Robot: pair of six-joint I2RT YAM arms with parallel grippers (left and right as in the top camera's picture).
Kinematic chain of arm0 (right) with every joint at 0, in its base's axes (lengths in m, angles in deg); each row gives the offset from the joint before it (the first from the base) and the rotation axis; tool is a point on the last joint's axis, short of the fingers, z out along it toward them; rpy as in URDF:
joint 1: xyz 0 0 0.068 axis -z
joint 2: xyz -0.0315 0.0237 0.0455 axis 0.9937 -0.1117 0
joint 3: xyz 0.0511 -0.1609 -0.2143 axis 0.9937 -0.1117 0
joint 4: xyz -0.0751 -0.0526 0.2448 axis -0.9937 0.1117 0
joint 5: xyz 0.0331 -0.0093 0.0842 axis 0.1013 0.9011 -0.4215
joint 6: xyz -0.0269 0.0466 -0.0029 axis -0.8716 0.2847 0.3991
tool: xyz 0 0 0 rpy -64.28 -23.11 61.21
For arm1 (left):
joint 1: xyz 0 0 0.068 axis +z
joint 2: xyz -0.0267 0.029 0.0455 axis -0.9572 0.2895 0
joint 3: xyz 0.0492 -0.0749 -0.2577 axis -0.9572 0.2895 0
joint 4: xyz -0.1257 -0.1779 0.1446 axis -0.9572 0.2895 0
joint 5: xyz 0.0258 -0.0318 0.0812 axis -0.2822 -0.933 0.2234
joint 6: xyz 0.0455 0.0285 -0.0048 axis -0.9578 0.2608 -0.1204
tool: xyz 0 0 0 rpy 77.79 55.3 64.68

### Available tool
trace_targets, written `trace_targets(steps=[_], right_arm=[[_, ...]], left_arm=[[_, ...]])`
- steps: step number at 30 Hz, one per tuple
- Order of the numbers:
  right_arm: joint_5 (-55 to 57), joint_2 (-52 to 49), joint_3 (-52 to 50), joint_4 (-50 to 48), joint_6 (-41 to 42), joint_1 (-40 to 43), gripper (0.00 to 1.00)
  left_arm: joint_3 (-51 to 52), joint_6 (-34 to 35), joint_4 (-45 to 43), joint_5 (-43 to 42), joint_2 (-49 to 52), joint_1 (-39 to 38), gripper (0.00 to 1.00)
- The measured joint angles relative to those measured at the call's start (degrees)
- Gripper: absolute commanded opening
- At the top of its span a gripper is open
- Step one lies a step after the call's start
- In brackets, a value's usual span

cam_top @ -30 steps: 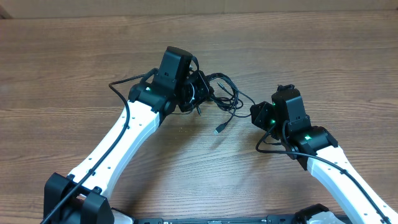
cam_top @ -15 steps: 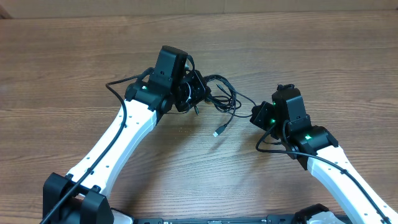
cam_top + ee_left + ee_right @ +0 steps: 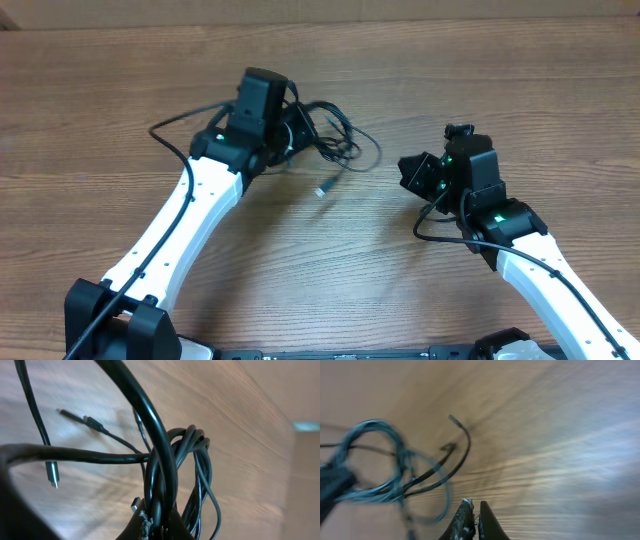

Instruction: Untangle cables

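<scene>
- Left pincer [image 3: 157, 522] is clamped tight on the cables [image 3: 335, 140], with the knotted coil bunched just ahead of its tips over the wooden bench [image 3: 500, 80].
- One plug end [image 3: 322, 190] trails free beside that pincer, but the rest looks tangled, so most of the untangling remains.
- Right pincer [image 3: 474, 507], well apart from the coil, is closed on nothing.
</scene>
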State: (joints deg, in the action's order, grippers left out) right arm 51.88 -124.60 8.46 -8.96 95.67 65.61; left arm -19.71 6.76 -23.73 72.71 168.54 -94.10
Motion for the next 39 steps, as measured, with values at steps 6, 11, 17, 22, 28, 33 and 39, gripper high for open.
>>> trace_targets(steps=[6,11,17,22,28,33,39], right_arm=[[-8.76,-0.02,0.0,-4.09,-1.62,-0.04,0.08],[-11.04,-0.02,0.0,-4.11,-1.9,-0.04,0.83],[-11.52,-0.07,0.0,-4.72,5.53,-0.04,0.86],[-11.56,-0.81,0.0,-4.74,12.39,-0.04,0.78],[-11.56,-2.4,0.0,-4.76,16.04,-0.04,0.57],[-11.56,-2.8,0.0,-4.48,16.98,-0.04,0.04],[-12.02,-2.8,0.0,-4.59,17.16,-0.07,0.04]], left_arm=[[0.0,-3.21,-0.04,3.41,0.0,0.31,0.04],[0.0,-1.99,1.07,2.73,0.0,0.31,0.04],[0.0,2.01,1.27,-2.56,0.0,0.31,0.04],[0.0,6.71,1.22,-5.57,0.0,0.31,0.04],[0.0,11.54,1.25,-11.26,0.0,0.28,0.04],[0.0,13.88,1.29,-15.56,0.0,0.31,0.04],[0.0,14.73,1.46,-16.0,0.0,0.2,0.04]])
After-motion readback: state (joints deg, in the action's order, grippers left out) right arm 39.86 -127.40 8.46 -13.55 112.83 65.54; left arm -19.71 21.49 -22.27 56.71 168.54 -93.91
